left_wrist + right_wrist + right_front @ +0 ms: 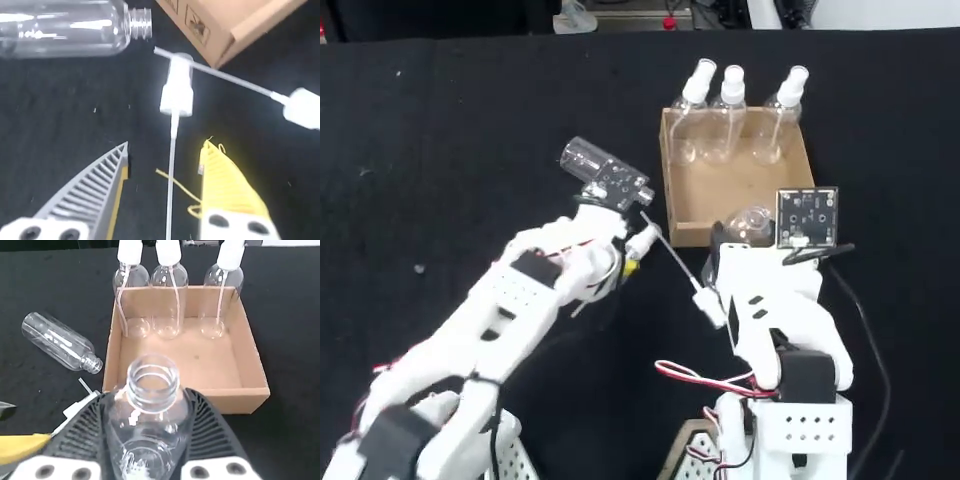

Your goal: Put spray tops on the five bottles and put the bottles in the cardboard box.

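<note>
Upper right of centre in the high view, we see the cardboard box (740, 190) holding three capped bottles (730, 120). Our right gripper (150, 399) grasps an uncapped bottle (150, 440) at the box's lower edge. Our left gripper (166, 146), jaws released, hangs over a spray top (176, 92); a loose bottle (60, 27) lies left of the box.

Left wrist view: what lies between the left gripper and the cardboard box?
In that view, one spray top, its tube running into the open left gripper, and a second spray top, its tube crossing near the cardboard box.
</note>
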`<state>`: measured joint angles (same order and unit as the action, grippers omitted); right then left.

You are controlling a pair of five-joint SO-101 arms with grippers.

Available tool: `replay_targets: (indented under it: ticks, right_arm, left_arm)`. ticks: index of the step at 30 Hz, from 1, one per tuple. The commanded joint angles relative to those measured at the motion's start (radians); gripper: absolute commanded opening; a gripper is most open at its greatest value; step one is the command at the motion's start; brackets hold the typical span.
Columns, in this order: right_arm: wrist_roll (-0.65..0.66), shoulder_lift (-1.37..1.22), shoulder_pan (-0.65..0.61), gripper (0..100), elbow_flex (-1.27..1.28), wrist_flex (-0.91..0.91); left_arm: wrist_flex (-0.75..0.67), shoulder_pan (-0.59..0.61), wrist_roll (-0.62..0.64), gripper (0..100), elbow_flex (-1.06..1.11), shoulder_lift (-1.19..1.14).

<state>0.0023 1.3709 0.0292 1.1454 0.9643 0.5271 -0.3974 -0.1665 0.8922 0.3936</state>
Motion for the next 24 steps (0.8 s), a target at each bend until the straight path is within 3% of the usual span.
replay_targets:
  ticks: [1, 4, 24]
  right_arm:
    - [-0.006, 0.021, 0.005, 1.0, -0.007, 0.0]
    - [-0.006, 0.021, 0.005, 1.0, -0.007, 0.0]
    - [-0.006, 0.022, 0.003, 1.1, 0.019, -0.026]
  left_arm:
    - [-0.18, -0.021, -0.005, 23, -0.065, -0.103]
    - [-0.25, -0.047, -0.009, 23, -0.068, -0.173]
    - [-0.201, -0.031, -0.003, 22, -0.314, -0.494]
